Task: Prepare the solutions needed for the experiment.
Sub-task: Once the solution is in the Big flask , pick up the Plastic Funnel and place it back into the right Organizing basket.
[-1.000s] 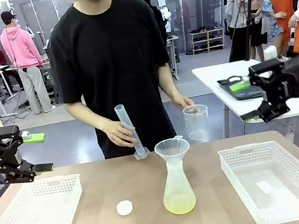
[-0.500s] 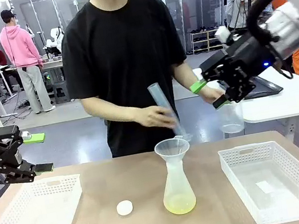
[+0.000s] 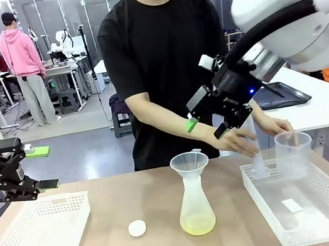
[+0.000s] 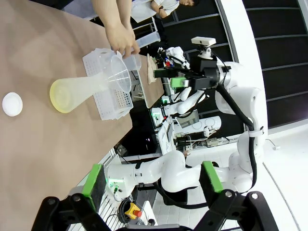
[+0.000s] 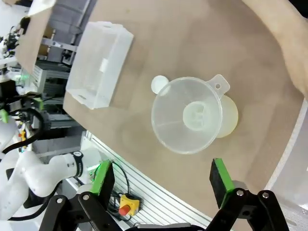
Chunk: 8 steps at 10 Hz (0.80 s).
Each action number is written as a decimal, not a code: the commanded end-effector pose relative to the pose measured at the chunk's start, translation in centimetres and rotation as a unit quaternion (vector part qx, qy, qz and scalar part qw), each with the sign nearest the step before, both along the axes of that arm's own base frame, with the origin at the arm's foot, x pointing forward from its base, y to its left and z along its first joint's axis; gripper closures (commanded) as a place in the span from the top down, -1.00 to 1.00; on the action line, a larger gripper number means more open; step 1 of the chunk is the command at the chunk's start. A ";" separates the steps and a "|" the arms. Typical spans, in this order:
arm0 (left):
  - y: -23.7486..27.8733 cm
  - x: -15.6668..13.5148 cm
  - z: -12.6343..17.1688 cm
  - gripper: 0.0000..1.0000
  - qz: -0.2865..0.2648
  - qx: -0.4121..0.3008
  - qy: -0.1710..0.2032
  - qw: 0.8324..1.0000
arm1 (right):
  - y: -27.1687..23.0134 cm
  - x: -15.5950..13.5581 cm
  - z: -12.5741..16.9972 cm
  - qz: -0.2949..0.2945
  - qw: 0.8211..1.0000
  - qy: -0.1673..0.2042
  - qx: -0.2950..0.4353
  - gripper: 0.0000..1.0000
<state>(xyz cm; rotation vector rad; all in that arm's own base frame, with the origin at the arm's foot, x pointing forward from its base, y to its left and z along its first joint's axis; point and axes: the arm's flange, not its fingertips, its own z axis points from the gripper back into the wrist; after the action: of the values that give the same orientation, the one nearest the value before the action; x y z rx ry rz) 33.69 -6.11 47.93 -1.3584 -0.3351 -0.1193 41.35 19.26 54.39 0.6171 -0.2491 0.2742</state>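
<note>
– Big hall at the back, with desks and people far off, and up front a brown table. Who stands at it?
– One person in a black shirt, on the far side. Both hands reach to the right basket. One hand is on a clear measuring tube at that basket's far left corner. The other hand is at a clear beaker just beside the tube.
– And the robot?
– Its right gripper hangs high above the funnel, jaws wide apart, holding nothing. Its left gripper is off past the table's left edge, above the left basket, also spread wide with nothing in it.
– Where are the solutions?
– The solutions are a thin pale yellow-green layer at the bottom of the cloudy flask in the middle of the table. The funnel sits in the flask's neck.
– Anything smaller?
– A round white cap lies flat, left of the flask, apart from it.
– Any words to read?
– The left gripper has white print, too small to read.
</note>
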 end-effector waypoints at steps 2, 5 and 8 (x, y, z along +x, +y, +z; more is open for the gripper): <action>-0.2 0.1 0.2 1.00 0.001 -0.015 -0.001 1.000 | 1.8 2.0 -1.9 -0.034 0.998 0.023 -0.040 1.00; -0.2 0.1 0.2 1.00 0.001 -0.015 -0.001 1.000 | 1.8 2.6 -3.7 -0.046 0.996 0.034 -0.071 1.00; -0.2 0.1 0.2 1.00 0.001 -0.015 -0.001 1.000 | 1.1 2.1 -4.2 -0.030 0.997 0.029 -0.058 1.00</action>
<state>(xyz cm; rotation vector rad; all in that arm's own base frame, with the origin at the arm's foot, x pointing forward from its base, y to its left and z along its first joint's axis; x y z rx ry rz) 33.69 -6.11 47.93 -1.3584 -0.3352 -0.1193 43.59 20.27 49.92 0.4800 -0.1918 0.2050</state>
